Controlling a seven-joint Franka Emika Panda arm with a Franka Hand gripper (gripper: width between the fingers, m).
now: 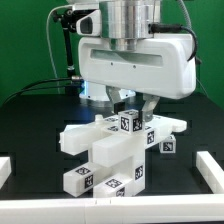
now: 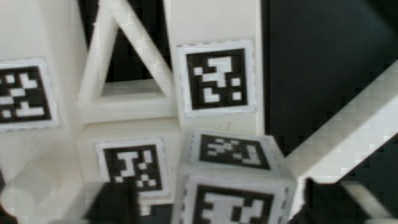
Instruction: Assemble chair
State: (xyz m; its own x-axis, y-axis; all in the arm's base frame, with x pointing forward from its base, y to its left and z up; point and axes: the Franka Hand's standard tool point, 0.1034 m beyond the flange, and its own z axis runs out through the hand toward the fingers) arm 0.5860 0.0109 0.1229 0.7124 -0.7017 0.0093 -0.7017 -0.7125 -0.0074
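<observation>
The partly built white chair point(image 1: 105, 150) lies in the middle of the black table as a stack of bars and panels with black-and-white tags. My gripper point(image 1: 129, 116) stands straight above it. A small white tagged block point(image 1: 128, 124) sits on top of the stack between the fingers. In the wrist view the block point(image 2: 235, 185) fills the space between my gripper's point(image 2: 233, 202) dark fingers point(image 2: 128, 200), which are opening at its two sides. Beyond it lies a white chair panel point(image 2: 134, 100) with slanted bars and several tags.
Low white rails border the table at the exterior view's left point(image 1: 5, 165), right point(image 1: 210, 170) and front point(image 1: 110, 212). The arm's base point(image 1: 95, 92) stands behind the chair parts.
</observation>
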